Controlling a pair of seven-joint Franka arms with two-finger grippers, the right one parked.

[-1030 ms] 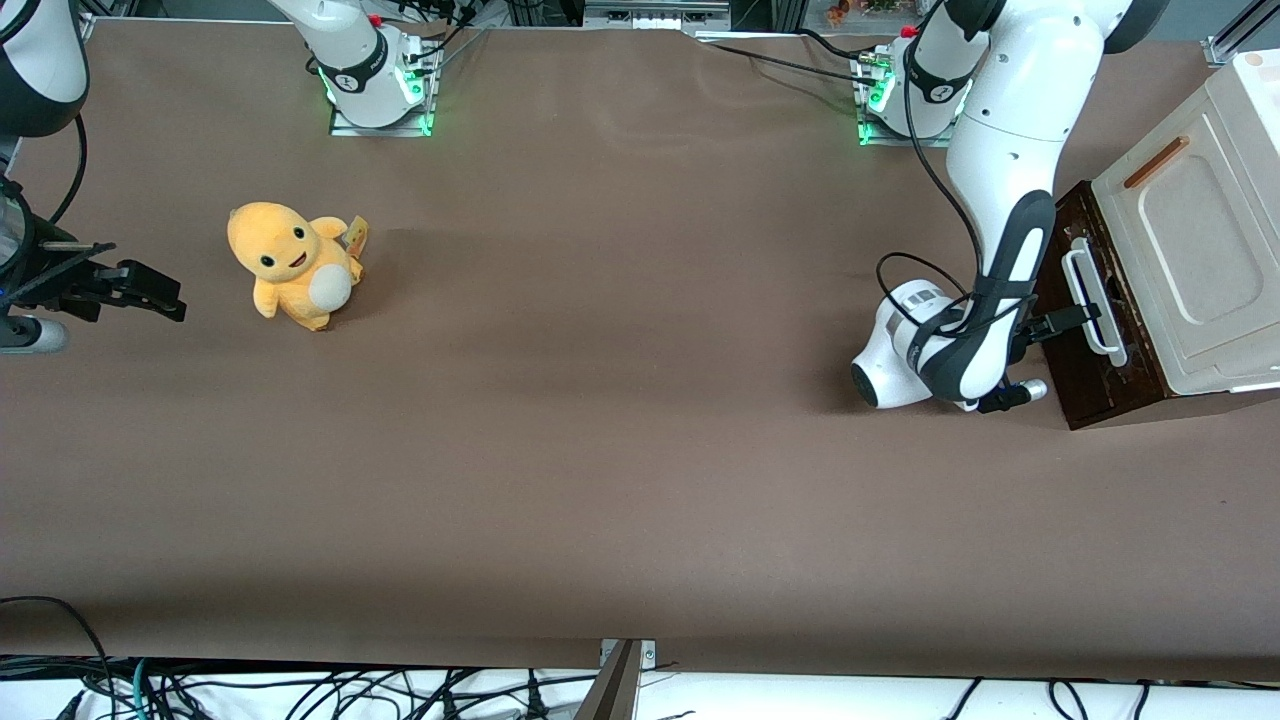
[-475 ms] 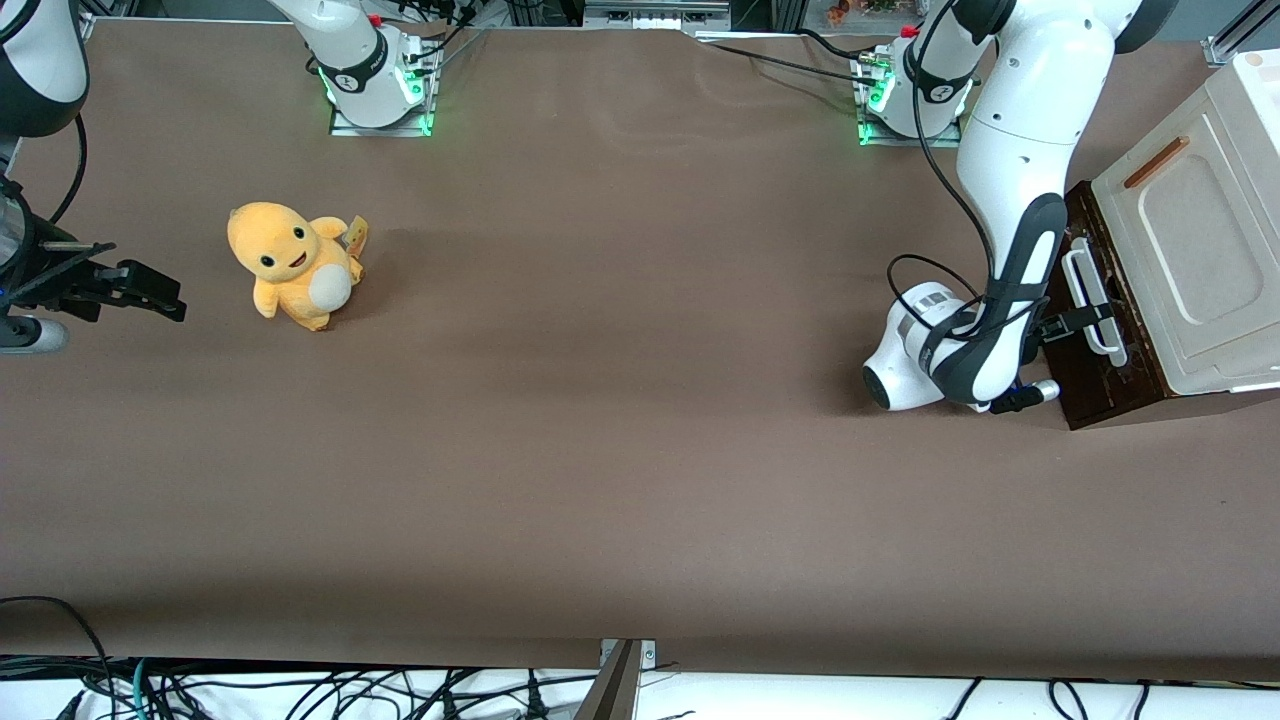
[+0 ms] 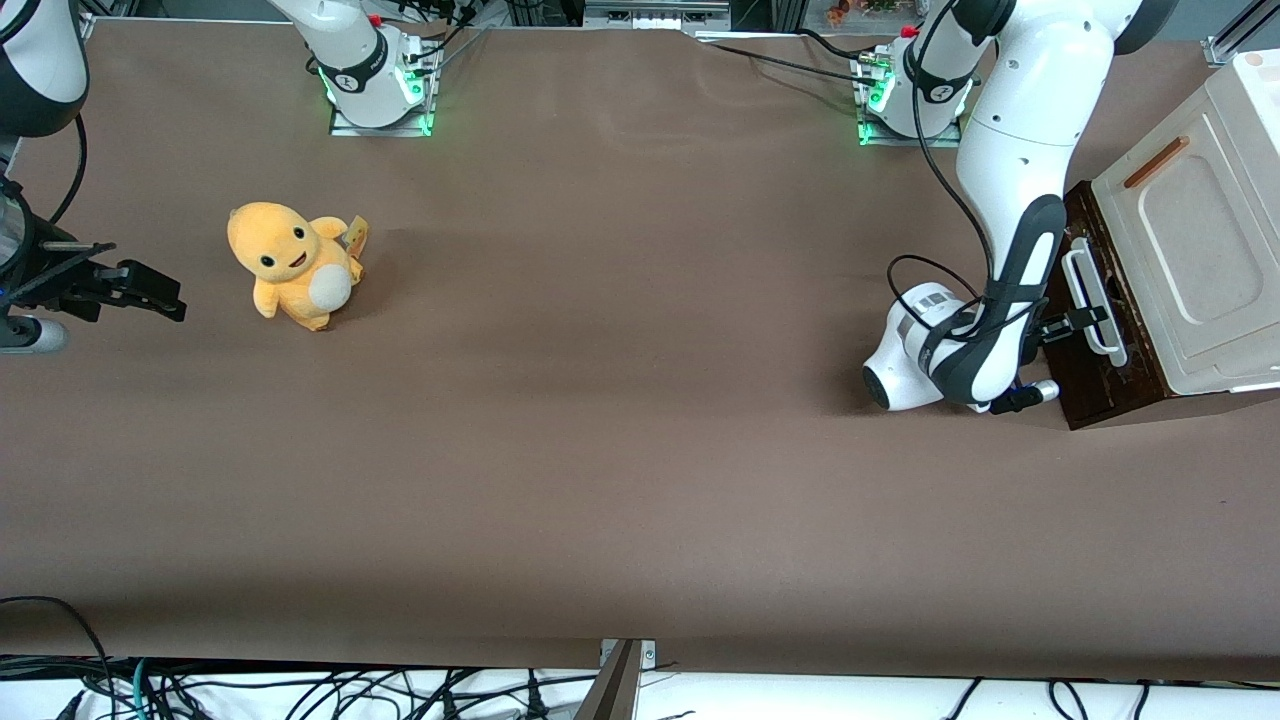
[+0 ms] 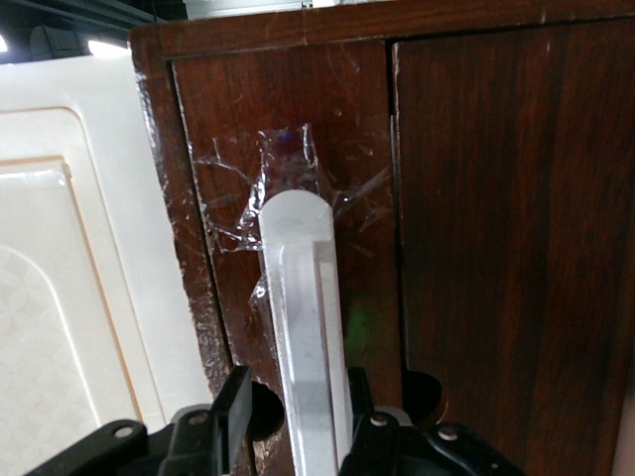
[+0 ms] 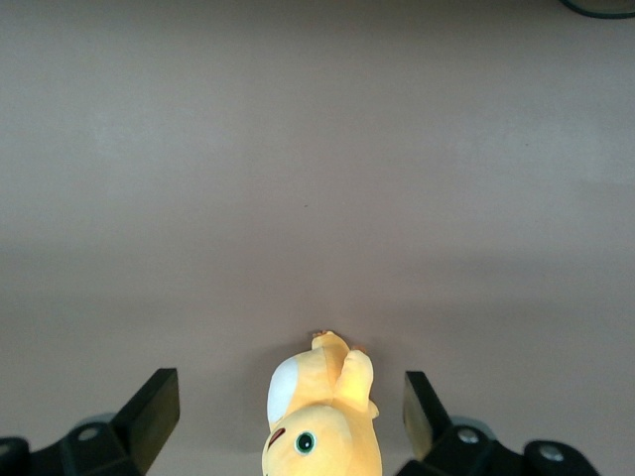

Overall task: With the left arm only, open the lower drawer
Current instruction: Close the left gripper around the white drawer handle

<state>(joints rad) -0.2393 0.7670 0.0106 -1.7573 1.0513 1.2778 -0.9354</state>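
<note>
Gripper of left arm closing on handle of lower drawer; fingers straddle bar.

A robotics lab: a brown-covered bench with two arm bases bolted on and glowing green, aluminium framing at one corner, and tangled cables along its near edge.

No readable text, labels, brand names, numbers or signs anywhere. The plush toy carries a small tag at its 2 o'clock edge, but no print on it can be made out.
</note>
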